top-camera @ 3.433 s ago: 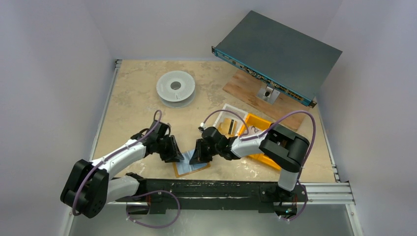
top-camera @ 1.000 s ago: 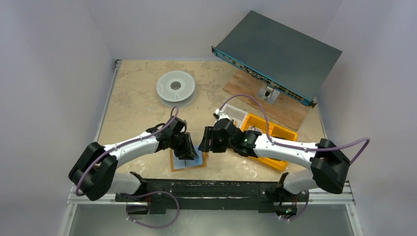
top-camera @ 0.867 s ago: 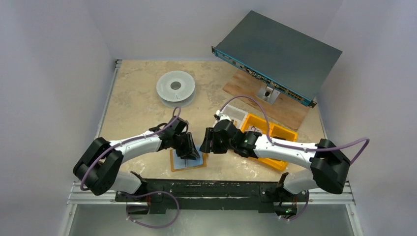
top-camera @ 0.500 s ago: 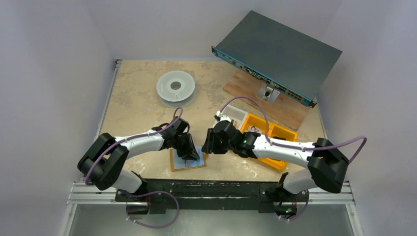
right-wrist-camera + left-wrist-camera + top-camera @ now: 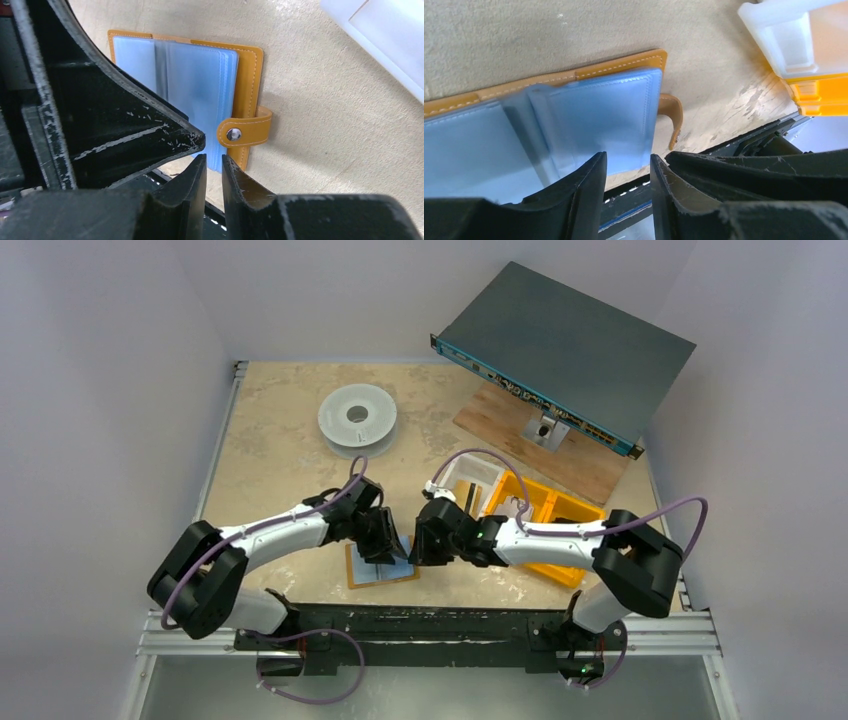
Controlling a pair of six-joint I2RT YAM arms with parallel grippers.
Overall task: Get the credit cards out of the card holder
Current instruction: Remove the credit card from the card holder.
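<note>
Beige mottled table (image 5: 280, 450) lies under me, and the card holder (image 5: 248, 85) sits on it toward the near edge. It is spread open and flat, its blue plastic sleeves (image 5: 195, 80) face up and its strap tab (image 5: 246, 131) with the snap (image 5: 233, 134) sticking out to one side. My left gripper (image 5: 628, 161) hangs low over the sleeves, jaws part-way apart with nothing between them. My right gripper (image 5: 214, 161) is at the tab-side edge of the pages, jaws down to a thin slit. A sleeve's corner runs right up to that slit, but I cannot tell whether I have pinched it (my fingertips hide the spot). I see no card lying loose beside the holder, so I judge the job barely begun: the step in hand is catching a card's edge inside a pocket. Next, I think, the left should press the holder down while the right takes a firm nip and draws outward from the spine, slowly, or the whole holder may slide along.
</note>
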